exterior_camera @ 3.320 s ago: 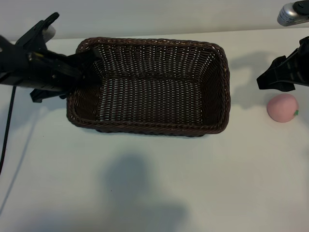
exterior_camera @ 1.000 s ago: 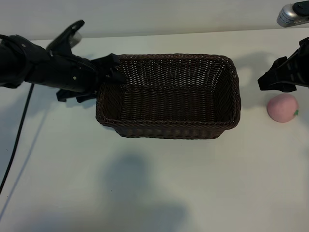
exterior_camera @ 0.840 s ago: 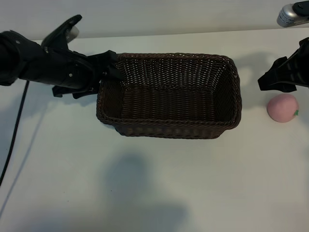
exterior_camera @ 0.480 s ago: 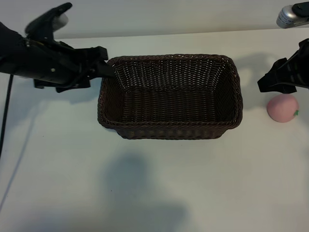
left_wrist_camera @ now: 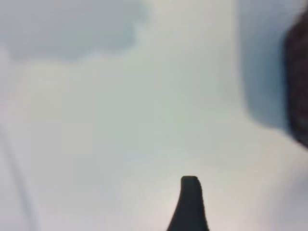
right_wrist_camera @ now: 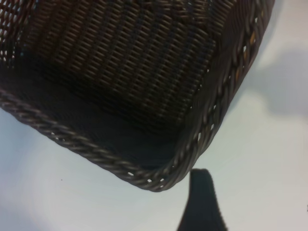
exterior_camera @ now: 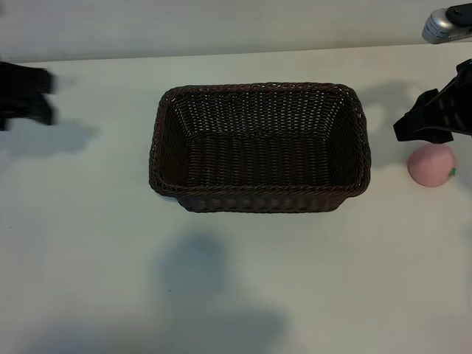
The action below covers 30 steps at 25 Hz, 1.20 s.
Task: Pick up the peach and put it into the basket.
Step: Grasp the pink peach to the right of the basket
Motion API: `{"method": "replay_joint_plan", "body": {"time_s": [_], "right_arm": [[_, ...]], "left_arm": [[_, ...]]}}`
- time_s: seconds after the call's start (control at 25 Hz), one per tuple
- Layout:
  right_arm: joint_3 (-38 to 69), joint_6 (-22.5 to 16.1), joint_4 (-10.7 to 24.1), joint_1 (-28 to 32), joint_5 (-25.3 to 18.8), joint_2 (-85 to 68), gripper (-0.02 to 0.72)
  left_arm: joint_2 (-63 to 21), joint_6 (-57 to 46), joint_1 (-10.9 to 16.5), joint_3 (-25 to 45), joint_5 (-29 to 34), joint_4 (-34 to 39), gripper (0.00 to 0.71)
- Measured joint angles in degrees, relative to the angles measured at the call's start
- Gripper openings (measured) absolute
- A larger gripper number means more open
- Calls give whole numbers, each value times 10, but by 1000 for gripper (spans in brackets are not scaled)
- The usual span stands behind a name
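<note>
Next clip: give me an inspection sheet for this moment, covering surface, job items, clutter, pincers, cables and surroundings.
Surface: white table, shadows only.
Job items: peach on the table right of the basket, apart from it; basket holds nothing.
Clutter: nothing seen.
Pincers: left pincer at the left edge, open, holding nothing; right pincer open, holding nothing, just above the peach in the exterior view.
Cables: nothing seen.
Surroundings: grey object at top right corner, unidentifiable.

- white surface (exterior_camera: 243, 280) filled the exterior view, matte, carrying soft grey shadows
- pale wall band (exterior_camera: 221, 26) ran along the surface's far edge
- silver-grey device (exterior_camera: 446, 22) sat at the far right corner, cut off by the edge of view
</note>
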<state>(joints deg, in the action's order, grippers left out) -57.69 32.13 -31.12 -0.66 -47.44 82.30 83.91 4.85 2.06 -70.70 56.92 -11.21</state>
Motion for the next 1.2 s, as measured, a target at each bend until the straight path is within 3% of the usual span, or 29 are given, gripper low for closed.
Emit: {"method": "replay_joint_plan", "body": {"time_s": [0.24, 0.4, 0.52, 0.84, 1.04, 1.2], "right_arm": [[0, -1, 0, 0, 0, 0, 510], [0, -1, 0, 0, 0, 0, 509], [0, -1, 0, 0, -1, 0, 509], [0, -1, 0, 0, -2, 0, 509], [0, -1, -1, 0, -7, 0, 508], [0, -1, -5, 0, -8, 0, 508]], "left_arm": [[-63, 44, 104, -7, 40, 10, 596], [-109, 59, 136, -7, 65, 0, 596], [-167, 80, 137, -7, 80, -38, 596], [-438, 92, 123, 19, 96, -62, 596], [-557, 68, 106, 119, 96, -9, 596], [-643, 58, 67, 216, 93, 13, 596]]}}
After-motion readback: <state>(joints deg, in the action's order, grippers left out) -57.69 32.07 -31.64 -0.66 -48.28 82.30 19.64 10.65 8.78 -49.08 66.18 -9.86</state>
